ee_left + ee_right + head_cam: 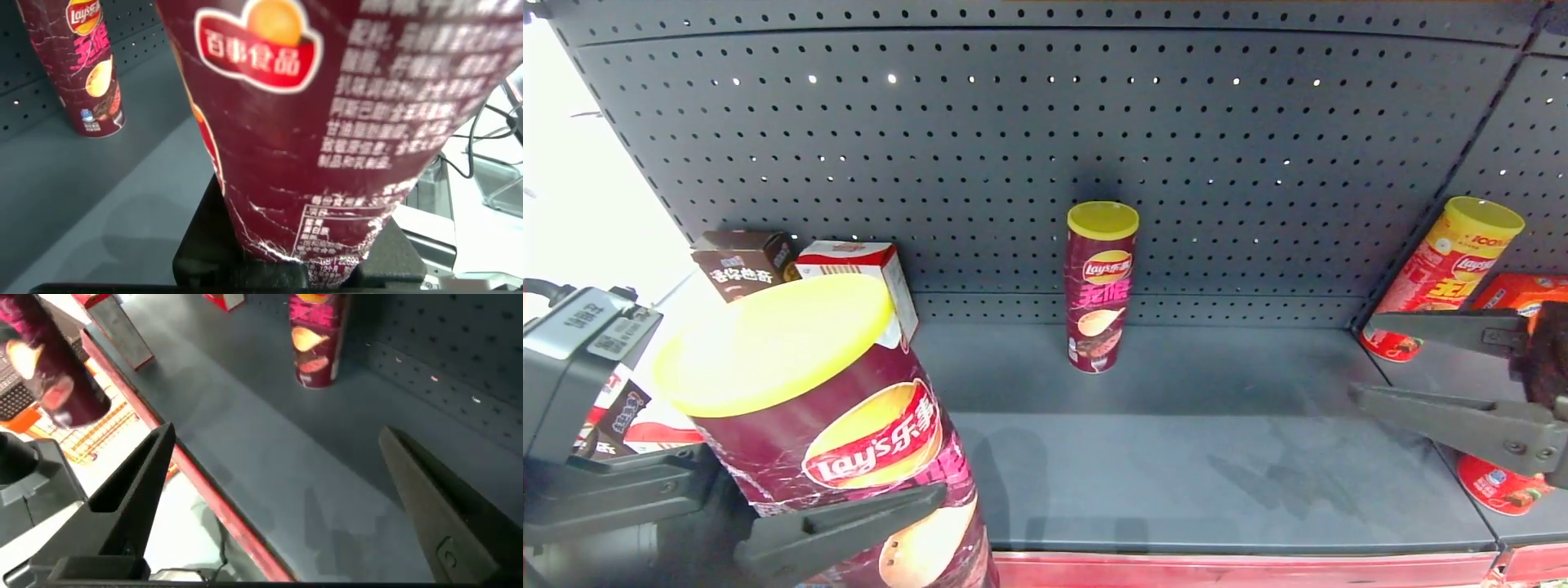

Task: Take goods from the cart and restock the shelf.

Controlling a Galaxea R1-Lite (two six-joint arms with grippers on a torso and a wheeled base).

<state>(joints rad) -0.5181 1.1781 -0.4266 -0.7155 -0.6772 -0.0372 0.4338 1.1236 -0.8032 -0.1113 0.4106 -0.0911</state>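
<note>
Two maroon cans (833,425), two red cans (1445,269)

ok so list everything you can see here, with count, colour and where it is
held chip can: 1, maroon with yellow lid, in the left gripper at the shelf's front left
standing chip can: 1, maroon with yellow lid, upright at the shelf's back centre
brown box: 1, dark brown, back left
white box: 1, white and red, beside the brown box
red chip can: 1, red with yellow lid, tilted in the bay on the right
orange pack: 1, orange-red, right bay
shelf: 1, dark grey, red front strip
pegboard: 1, dark grey, behind
left gripper: 1, black, shut on the can
right gripper: 1, black, open at the right
</note>
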